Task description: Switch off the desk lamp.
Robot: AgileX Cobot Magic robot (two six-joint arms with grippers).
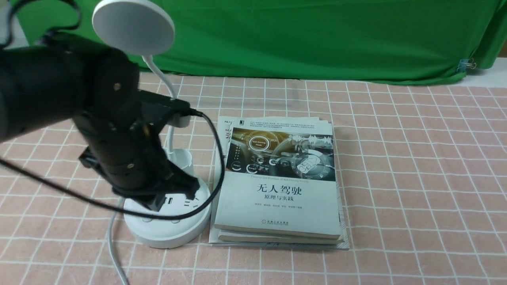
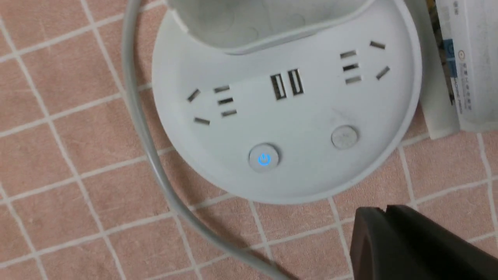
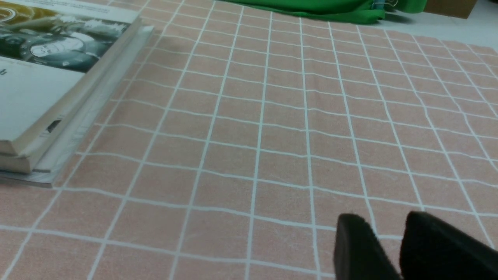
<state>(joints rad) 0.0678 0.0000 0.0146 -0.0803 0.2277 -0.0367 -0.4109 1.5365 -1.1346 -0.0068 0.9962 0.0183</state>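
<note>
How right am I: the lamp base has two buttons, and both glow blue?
Not quite. The lamp base does have two buttons, but only the power button glows blue; the other button is unlit. The left wrist view shows this.

A: Front view — left arm (image 1: 115, 158) covers much of the desk lamp (image 1: 170, 229) base and neck from us.
B: Noted. Left wrist view — cup holder (image 2: 264, 23) runs off the edge; books (image 2: 470, 58) print too small for us.
</note>
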